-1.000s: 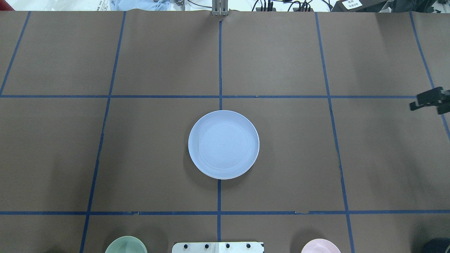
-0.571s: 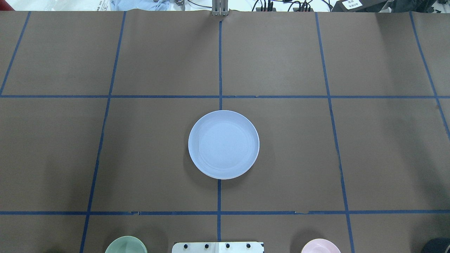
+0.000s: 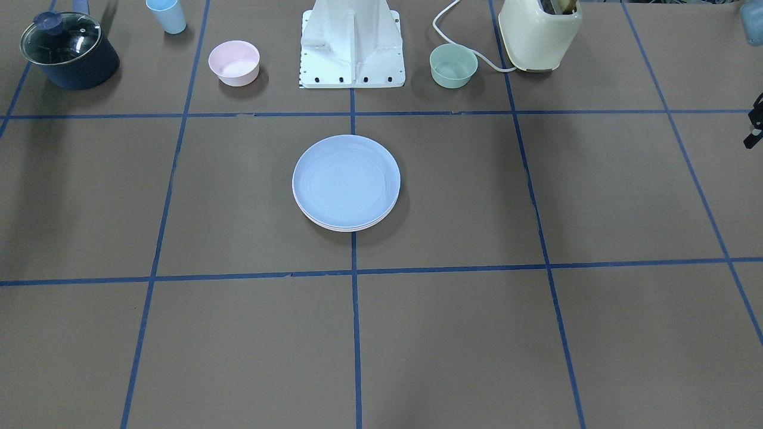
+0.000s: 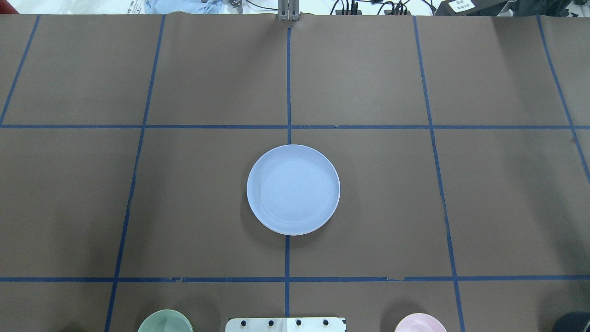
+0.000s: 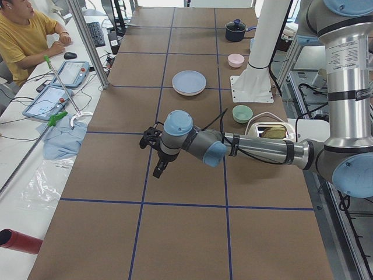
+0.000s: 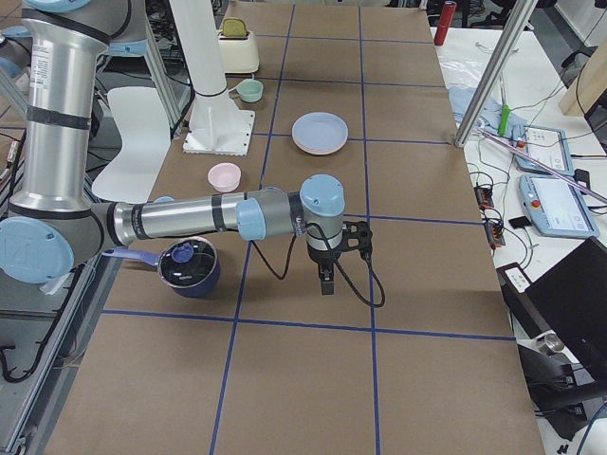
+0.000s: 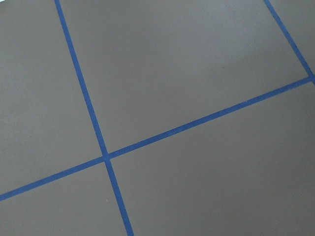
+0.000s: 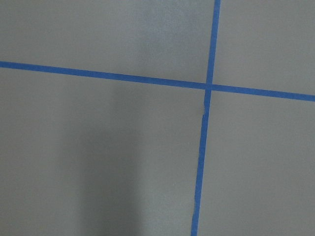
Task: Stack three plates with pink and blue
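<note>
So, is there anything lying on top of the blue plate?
No, the blue plate shows its whole face bare, with nothing resting on it.

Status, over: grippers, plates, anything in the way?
Left gripper, right gripper over bare table, clear of stack; open or shut unreadable. Pale blue round plate tops stack, paler rim beneath. Small pink bowl, mint-green bowl off by the base.

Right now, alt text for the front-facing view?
A pale blue plate tops a plate stack at the centre of a brown, blue-taped table. Along the robot's edge: base, pink bowl, mint bowl, lidded pot, blue cup, toaster.
</note>
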Motion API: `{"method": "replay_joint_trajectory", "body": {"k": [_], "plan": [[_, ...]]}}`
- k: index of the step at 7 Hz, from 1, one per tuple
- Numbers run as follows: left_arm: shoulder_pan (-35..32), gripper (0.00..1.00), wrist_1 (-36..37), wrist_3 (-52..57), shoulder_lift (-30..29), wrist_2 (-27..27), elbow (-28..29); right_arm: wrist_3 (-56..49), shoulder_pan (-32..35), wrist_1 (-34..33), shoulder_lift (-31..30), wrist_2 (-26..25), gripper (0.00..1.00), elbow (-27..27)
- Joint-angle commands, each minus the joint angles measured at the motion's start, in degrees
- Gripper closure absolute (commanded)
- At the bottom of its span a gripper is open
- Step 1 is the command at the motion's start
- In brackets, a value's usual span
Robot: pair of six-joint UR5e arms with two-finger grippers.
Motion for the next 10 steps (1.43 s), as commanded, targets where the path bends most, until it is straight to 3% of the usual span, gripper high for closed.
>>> {"method": "replay_joint_trajectory", "body": {"k": [1, 5, 10], "plan": [[-0.02, 0.0, -0.64, 0.07, 0.88, -0.35, -1.1, 0.93, -0.08, -0.03, -0.01, 0.11, 0.0, -0.53], [0.25, 0.0, -0.12, -0.02, 0.61, -3.41, 1.27, 0.94, 0.0, -1.07, -0.1, 0.03, 0.0, -2.29], [0.07, 0.0, -0.29, 0.16, 0.09, -2.9, 1.35, 0.94, -0.08, -1.09, 0.69, 0.11, 0.0, -2.99]]}}
